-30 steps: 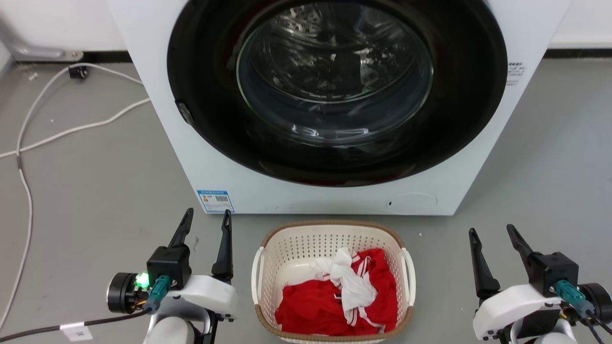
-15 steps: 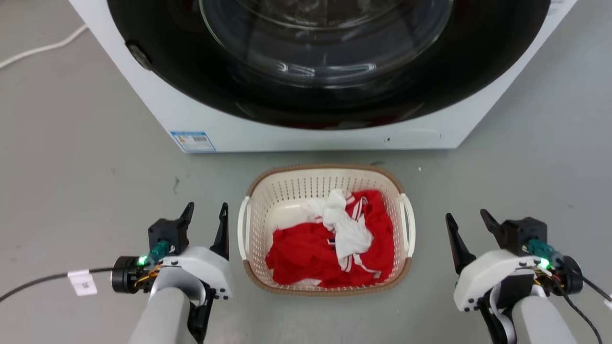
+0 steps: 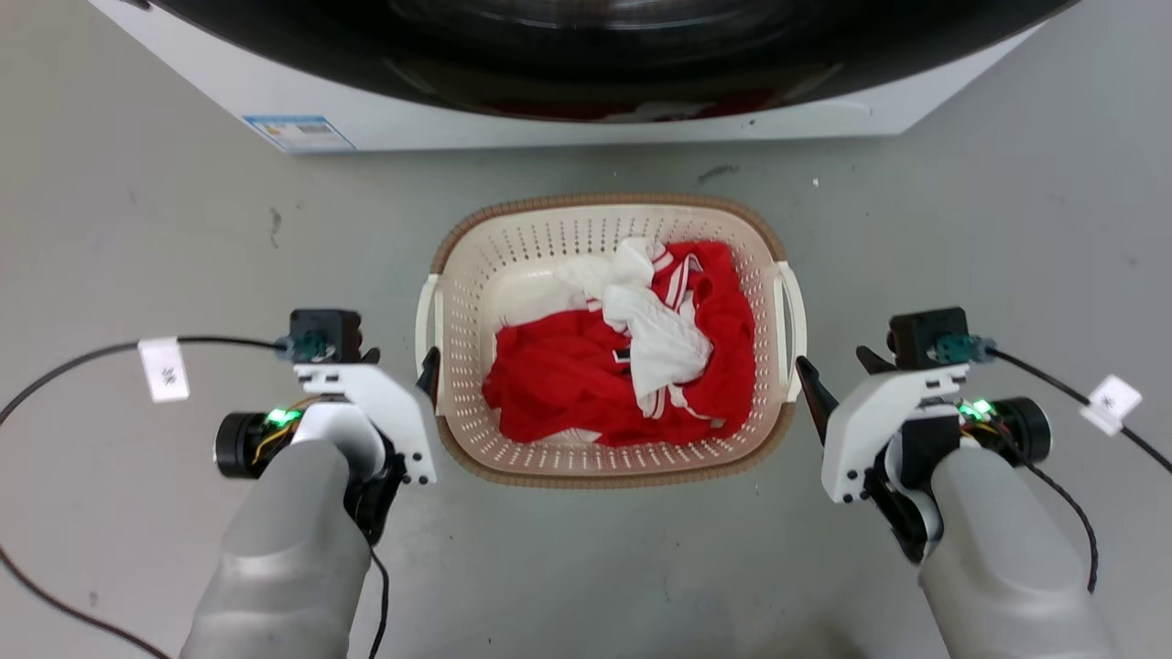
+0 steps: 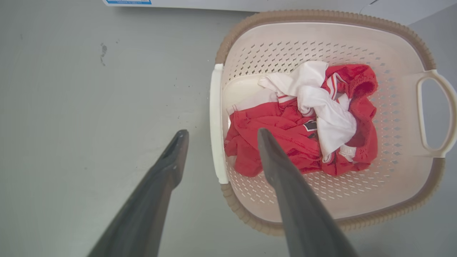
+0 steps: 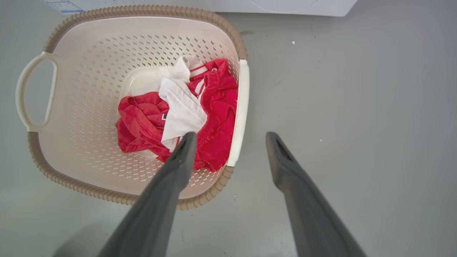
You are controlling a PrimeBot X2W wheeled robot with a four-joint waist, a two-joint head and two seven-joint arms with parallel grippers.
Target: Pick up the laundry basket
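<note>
1. Laundry basket (image 3: 604, 199): on the floor, before the washing machine (image 3: 549, 128), holding red and white clothes (image 3: 623, 366).
2. Left gripper (image 4: 222, 132): fingers spread, empty, astride the left handle (image 4: 214, 121).
3. Right gripper (image 5: 231, 135): likewise, astride the right handle (image 5: 240, 107).
4. Change: we have drawn both grippers in; we judge that closing on the handles is next.

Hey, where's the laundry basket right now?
The laundry basket sits on the grey floor at the centre of the head view, just in front of the washing machine. The open left gripper and right gripper flank its sides.
</note>
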